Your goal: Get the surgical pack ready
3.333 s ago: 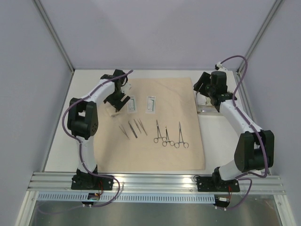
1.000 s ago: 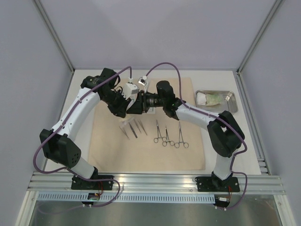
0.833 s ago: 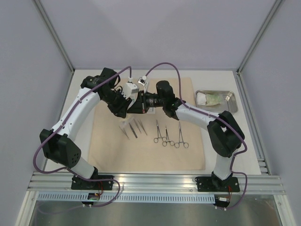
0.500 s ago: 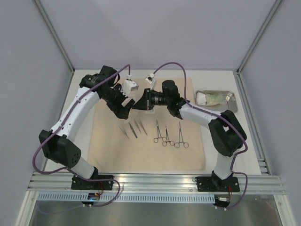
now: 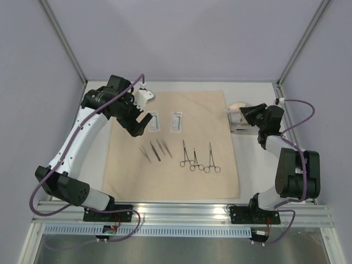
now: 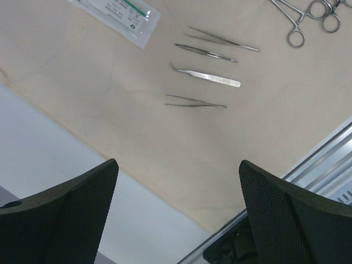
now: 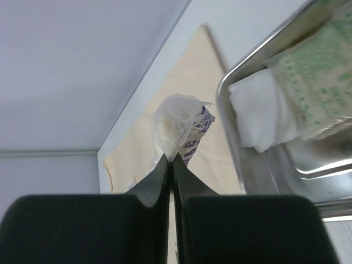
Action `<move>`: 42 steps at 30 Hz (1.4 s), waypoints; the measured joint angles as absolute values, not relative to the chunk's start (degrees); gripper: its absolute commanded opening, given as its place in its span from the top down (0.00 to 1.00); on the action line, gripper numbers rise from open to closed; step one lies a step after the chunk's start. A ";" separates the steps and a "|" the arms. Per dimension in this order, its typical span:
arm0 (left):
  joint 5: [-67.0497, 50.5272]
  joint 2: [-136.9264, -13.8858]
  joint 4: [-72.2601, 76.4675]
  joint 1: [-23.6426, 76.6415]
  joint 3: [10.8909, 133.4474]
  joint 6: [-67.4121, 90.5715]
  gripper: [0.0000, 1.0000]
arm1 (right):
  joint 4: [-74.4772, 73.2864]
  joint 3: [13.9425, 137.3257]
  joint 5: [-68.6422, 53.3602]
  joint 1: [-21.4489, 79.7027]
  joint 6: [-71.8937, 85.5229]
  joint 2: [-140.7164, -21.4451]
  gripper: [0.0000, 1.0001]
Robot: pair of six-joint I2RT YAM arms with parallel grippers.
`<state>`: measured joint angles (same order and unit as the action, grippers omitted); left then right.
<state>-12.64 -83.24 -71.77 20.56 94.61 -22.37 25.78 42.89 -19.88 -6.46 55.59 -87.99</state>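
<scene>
The tan cloth sheet (image 5: 176, 170) covers the table's middle. On it lie two white packets (image 5: 154, 122), several tweezers (image 5: 155, 150) and three clamps (image 5: 196, 159). My left gripper (image 5: 141, 125) hovers open and empty over the sheet's left side, next to the left packet. In its wrist view the tweezers (image 6: 204, 74) and a packet (image 6: 118, 14) lie beyond the wide-apart fingers (image 6: 71, 220). My right gripper (image 5: 245, 113) is shut on a crumpled packet wrapper (image 7: 176, 124) at the left end of the steel tray (image 7: 226, 88). The tray holds a white gauze pad (image 7: 264, 110) and a green-printed packet (image 7: 313, 77).
In the top view the right arm covers most of the tray (image 5: 240, 130), which stands just right of the sheet. Grey walls and frame posts enclose the table. An aluminium rail (image 5: 181, 212) with both arm bases runs along the near edge.
The grippers met over the sheet's middle. The left one opened and drew back left; the right one shut on the wrapper and carried it right to the tray.
</scene>
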 measured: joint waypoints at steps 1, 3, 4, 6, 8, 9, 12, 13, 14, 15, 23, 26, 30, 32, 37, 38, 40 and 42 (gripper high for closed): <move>-12.38 -83.15 -71.79 20.56 94.41 -22.37 0.00 | 25.85 41.89 -17.43 -7.46 56.40 -87.33 0.99; -11.92 -83.15 -71.75 20.56 94.04 -22.35 0.00 | 25.85 40.51 -12.75 -8.14 57.80 -86.91 0.99; -11.81 -83.15 -71.70 20.56 93.84 -22.35 0.00 | 25.85 40.07 -10.66 -8.14 58.61 -86.94 1.00; -11.57 -83.15 -71.44 20.56 93.41 -22.37 0.00 | 25.82 39.48 -6.52 -8.10 59.88 -87.02 1.00; -11.44 -83.15 -71.26 20.56 93.06 -22.37 0.00 | 25.87 39.29 -3.31 -8.05 60.82 -87.02 0.99; -11.40 -83.15 -71.26 20.56 92.92 -22.37 0.00 | 26.04 39.22 -1.06 -8.05 61.39 -87.05 1.00; -11.20 -83.15 -70.91 20.56 92.33 -22.39 0.00 | 27.44 38.39 3.55 -8.05 62.61 -87.02 1.00; -11.11 -83.15 -70.91 20.56 92.14 -22.41 0.00 | 27.83 38.04 4.82 -8.05 62.85 -87.11 1.00; -11.00 -83.15 -70.91 20.56 91.98 -22.41 0.00 | 28.12 37.87 5.91 -8.05 63.00 -87.31 1.00; -10.98 -83.15 -70.87 20.56 91.83 -22.41 0.00 | 28.25 37.87 6.72 -8.08 63.07 -87.68 1.00; -10.35 -83.15 -70.81 20.56 91.42 -22.44 0.00 | 31.14 37.98 8.38 -8.19 63.48 -94.54 0.99; -10.35 -83.15 -70.78 20.56 91.42 -22.44 0.00 | 31.90 38.33 8.43 -8.23 63.37 -96.42 0.99; -10.35 -83.15 -70.67 20.56 91.42 -22.44 0.00 | 33.78 38.52 8.43 -8.23 63.00 -97.38 1.00; -10.35 -83.15 -70.61 20.56 91.42 -22.44 0.00 | 34.94 38.52 8.43 -8.23 62.89 -97.78 1.00; -10.35 -83.15 -70.50 20.56 91.42 -22.46 0.00 | 39.22 38.52 8.29 -8.25 62.72 -99.72 1.00; -10.35 -83.15 -70.50 20.56 91.42 -22.46 0.00 | 40.51 38.50 8.27 -8.25 62.72 -100.27 1.00; -10.35 -83.15 -70.48 20.56 91.42 -22.48 0.00 | 41.43 38.50 8.27 -8.29 62.76 -100.88 1.00; -10.37 -83.15 -70.48 20.56 91.42 -22.48 0.00 | 41.45 38.50 8.27 -8.32 62.83 -101.25 0.99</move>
<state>-10.37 -83.15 -70.48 20.56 91.42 -22.48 41.45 38.50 8.27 -8.32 62.83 -101.25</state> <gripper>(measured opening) 0.997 0.011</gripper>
